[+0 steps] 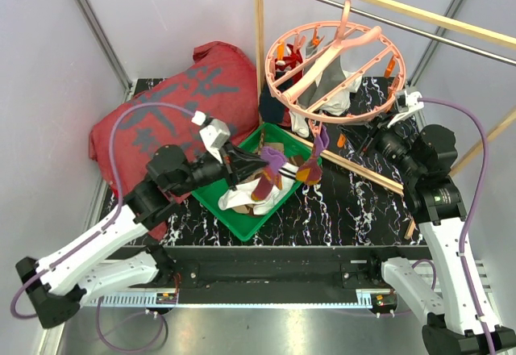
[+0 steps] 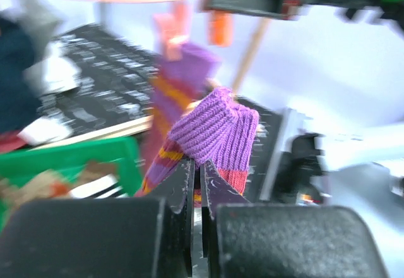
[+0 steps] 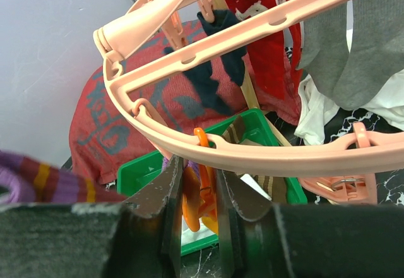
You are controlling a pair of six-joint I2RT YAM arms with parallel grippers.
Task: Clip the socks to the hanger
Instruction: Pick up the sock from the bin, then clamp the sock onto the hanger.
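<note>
The left gripper [image 2: 199, 172] has its jaws closed on the ribbed cuff of the purple-orange striped sock [image 2: 218, 129], at centre frame in its wrist view. In the top view this sock is held over the green tray [image 1: 234, 214], near frame centre. The right gripper [image 3: 197, 183] has its jaws narrow, pinching an orange clip [image 3: 191, 199] under the lower rim of the salmon-pink hanger [image 3: 265, 158].

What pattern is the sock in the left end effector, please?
The sock is purple with orange stripes; see left wrist view.
</note>
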